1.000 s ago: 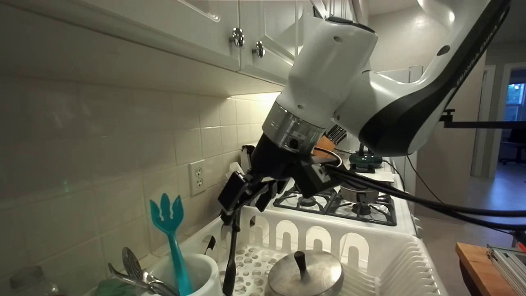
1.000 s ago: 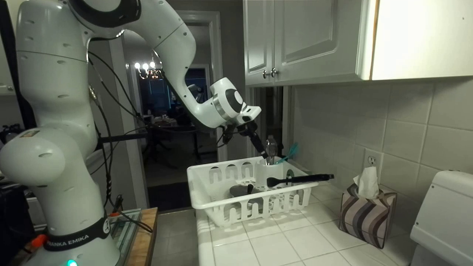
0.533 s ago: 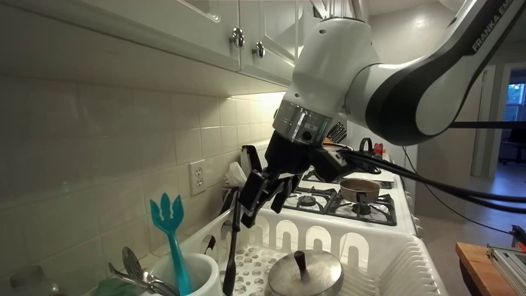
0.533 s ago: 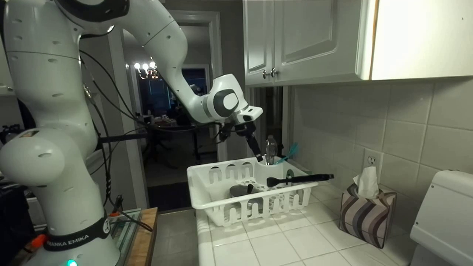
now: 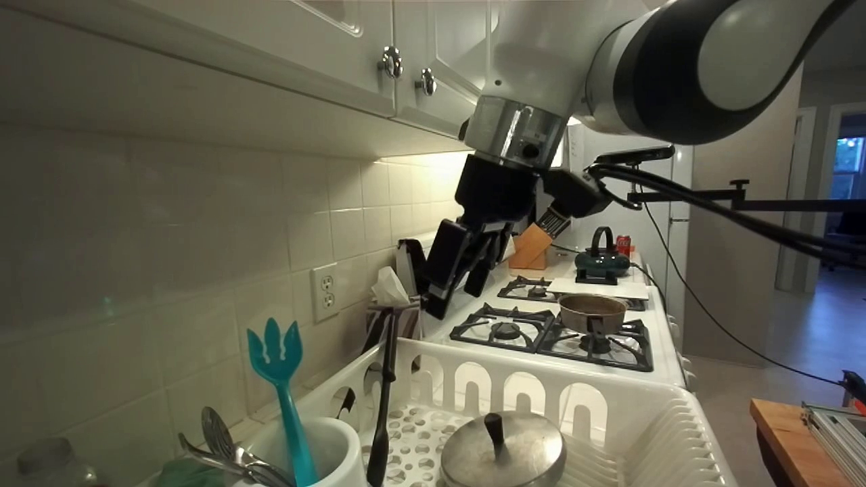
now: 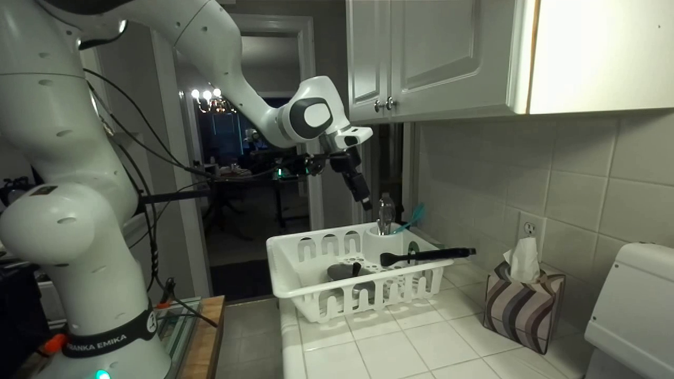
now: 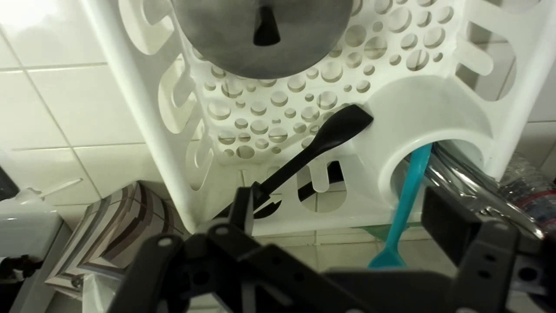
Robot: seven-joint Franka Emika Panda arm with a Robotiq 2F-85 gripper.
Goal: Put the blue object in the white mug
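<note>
fingers [image 7: 449, 224]: raised, with the arm [image 6: 208, 52], higher above the dish rack [image 5: 497, 379] than in the earlier frame; spread wide, with nothing held between them.
blue object [image 5: 287, 404]: slim and fork-like, stood in the white mug [image 7: 412, 104] with its handle inside; its pronged head is tilted up and out over the rim, toward the tiled wall [image 5: 169, 270].
placing in the mug: judged done, since the utensil is in the mug and gripped by nothing; only the arm's full withdrawal is judged to be left.
white mug: set in a corner of the rack; shared by the blue object and shiny metal utensils [image 7: 467, 176], whose number cannot be told.
dish rack: set on the counter [image 6: 379, 337]; a round metal lid [image 5: 528, 446] is held in it, what lies beneath being hidden, and a black long-handled utensil [image 7: 339, 130] is laid over its edge.
saucepan [image 5: 593, 312]: set on the stove [image 5: 664, 352]; contents cannot be told.
</note>
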